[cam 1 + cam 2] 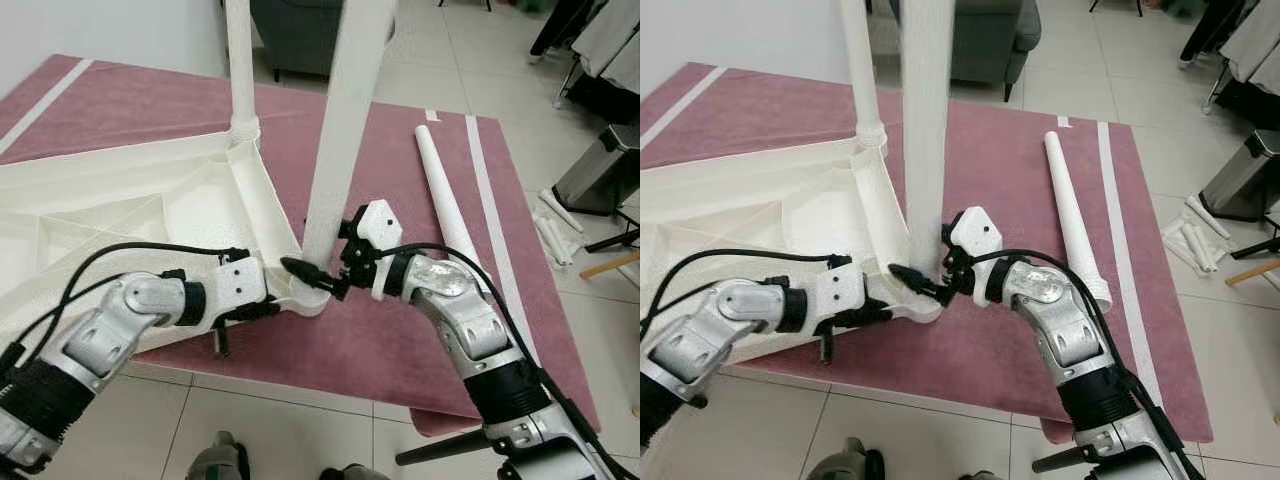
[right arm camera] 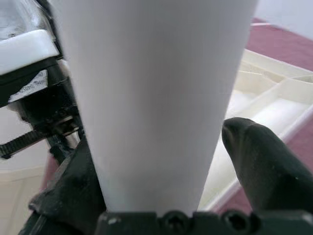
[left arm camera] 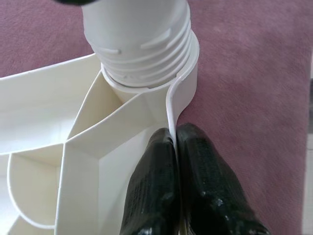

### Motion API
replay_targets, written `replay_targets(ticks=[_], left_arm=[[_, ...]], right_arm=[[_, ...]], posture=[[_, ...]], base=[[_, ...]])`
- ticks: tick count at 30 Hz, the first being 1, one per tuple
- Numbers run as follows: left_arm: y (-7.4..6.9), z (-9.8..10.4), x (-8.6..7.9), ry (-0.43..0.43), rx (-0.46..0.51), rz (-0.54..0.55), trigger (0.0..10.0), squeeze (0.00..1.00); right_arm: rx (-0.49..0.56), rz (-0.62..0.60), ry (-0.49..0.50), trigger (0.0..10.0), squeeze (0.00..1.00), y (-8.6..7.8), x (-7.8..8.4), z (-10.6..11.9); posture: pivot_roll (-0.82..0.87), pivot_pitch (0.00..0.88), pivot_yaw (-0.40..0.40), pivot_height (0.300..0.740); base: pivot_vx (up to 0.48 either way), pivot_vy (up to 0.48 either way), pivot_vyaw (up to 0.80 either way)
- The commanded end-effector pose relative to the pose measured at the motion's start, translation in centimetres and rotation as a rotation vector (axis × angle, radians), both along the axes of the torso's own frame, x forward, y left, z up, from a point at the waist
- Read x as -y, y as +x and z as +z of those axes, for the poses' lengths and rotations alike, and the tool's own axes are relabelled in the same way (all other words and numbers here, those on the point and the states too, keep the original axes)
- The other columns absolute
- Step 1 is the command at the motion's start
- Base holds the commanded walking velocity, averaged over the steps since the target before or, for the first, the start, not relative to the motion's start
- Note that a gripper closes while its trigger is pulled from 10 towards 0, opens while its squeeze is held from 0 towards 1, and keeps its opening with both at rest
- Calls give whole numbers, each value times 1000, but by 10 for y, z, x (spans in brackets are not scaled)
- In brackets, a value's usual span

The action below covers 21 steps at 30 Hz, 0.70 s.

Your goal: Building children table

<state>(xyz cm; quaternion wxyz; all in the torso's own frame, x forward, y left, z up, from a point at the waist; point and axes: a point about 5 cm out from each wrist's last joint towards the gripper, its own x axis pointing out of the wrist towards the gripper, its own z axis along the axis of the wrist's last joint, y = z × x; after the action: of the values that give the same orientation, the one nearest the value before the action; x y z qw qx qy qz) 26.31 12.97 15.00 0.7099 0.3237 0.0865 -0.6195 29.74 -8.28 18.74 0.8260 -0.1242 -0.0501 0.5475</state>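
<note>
A white plastic tabletop lies upside down on a maroon rug. One white leg stands upright in its far corner socket. A second leg stands at the near corner, its threaded end in the socket. My right gripper is shut on this leg near its base, a finger on each side. My left gripper is shut on the tabletop's thin rim, right beside that corner. A third leg lies loose on the rug to the right.
A grey armchair stands beyond the rug. A silver bin stands on the tiles at the right, with small white parts and a wooden stick nearby. Tile floor runs along the rug's near edge.
</note>
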Motion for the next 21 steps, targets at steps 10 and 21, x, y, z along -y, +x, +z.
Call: replay_targets(ticks=[10, 21], left_arm=[[-22, 5, -7, 76, -55, -200, 0, 0], [-1, 12, 23, -86, -31, -96, 0, 0]], right_arm=[[-77, 34, -7, 0, 0, 10, -6, -4], [-102, -327, -26, 0, 0, 22, -1, -29]], posture=[[173, 74, -38, 740], [159, 69, -30, 740]], base=[[0, 0, 0], [0, 0, 0]])
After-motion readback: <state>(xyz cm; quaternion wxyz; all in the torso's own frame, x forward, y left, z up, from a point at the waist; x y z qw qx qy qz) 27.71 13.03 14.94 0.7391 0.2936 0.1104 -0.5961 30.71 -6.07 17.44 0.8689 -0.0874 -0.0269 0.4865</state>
